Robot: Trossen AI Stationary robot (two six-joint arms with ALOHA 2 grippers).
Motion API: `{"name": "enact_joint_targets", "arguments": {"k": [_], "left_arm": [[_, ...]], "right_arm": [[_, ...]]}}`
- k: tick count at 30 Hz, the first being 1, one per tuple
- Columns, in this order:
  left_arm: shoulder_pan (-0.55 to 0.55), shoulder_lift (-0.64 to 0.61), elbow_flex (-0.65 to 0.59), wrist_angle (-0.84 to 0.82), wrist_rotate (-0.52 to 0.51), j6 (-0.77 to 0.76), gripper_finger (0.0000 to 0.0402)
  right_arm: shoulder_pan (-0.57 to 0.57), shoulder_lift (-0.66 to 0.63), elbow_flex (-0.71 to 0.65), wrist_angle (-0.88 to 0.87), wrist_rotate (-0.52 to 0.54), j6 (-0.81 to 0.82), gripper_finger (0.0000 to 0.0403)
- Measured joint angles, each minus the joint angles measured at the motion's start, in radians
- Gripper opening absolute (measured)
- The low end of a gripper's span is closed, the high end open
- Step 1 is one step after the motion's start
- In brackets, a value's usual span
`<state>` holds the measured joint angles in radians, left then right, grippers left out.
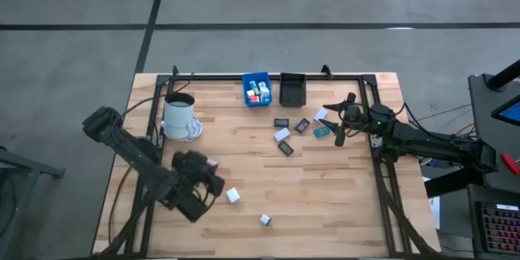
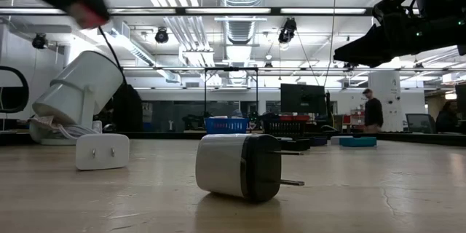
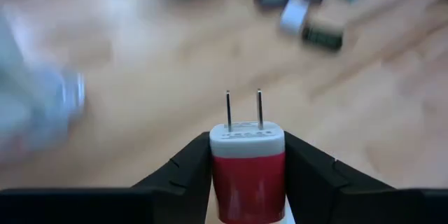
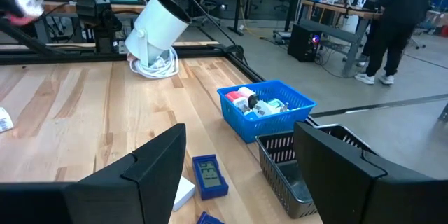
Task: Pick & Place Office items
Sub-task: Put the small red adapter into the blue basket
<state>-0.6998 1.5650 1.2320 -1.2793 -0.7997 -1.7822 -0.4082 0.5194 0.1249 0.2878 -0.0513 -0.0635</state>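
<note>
A red charger block with a white face and two metal prongs sits between the fingers of my left gripper, which is shut on it above the table's near left part. In the low view the gripper shows at the top left, high over the table, with a bit of red. My right gripper waits open at the table's right side, near several flat rectangles. Two white blocks lie on the wood near the front edge. My left gripper pinches the charger's red body by two opposite sides between its two fingers. The white face and the prongs stick out past the fingertips, away from the wrist. The fingers slant downward, and the charger is lifted clear of the table.
A blue bin with small pieces and a black bin stand at the far edge. A white lamp leans over a coiled white cable at the far left. A black frame rims the table.
</note>
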Motion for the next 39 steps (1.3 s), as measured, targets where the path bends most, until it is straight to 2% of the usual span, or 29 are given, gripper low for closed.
{"name": "enact_joint_targets", "arguments": {"k": [4, 9, 13, 18, 22, 32, 39], "left_arm": [[0.070, -0.001, 0.026, 0.021, -0.183, 0.171, 0.0148], [0.140, -0.001, 0.022, 0.138, -0.367, 0.338, 0.0149], [0.194, 0.001, 0.008, 0.259, -0.438, 0.491, 0.0149], [0.282, 0.001, 0.007, 0.404, -0.453, 0.704, 0.0149], [0.367, 0.001, 0.006, 0.517, -0.416, 0.884, 0.0149], [0.577, 0.001, 0.006, 0.805, -0.202, 1.337, 0.0149], [0.747, 0.001, -0.018, 0.978, 0.057, 1.516, 0.0149]], "right_arm": [[0.000, 0.000, 0.000, 0.000, 0.000, 0.000, 0.0256], [0.000, 0.000, 0.000, 0.000, 0.000, 0.000, 0.0256], [0.000, 0.000, 0.000, 0.000, 0.000, 0.000, 0.0256], [0.000, 0.000, 0.000, 0.000, 0.000, 0.000, 0.0256], [0.000, 0.000, 0.000, 0.000, 0.000, 0.000, 0.0256], [0.000, 0.000, 0.000, 0.000, 0.000, 0.000, 0.0256], [0.000, 0.000, 0.000, 0.000, 0.000, 0.000, 0.0256]]}}
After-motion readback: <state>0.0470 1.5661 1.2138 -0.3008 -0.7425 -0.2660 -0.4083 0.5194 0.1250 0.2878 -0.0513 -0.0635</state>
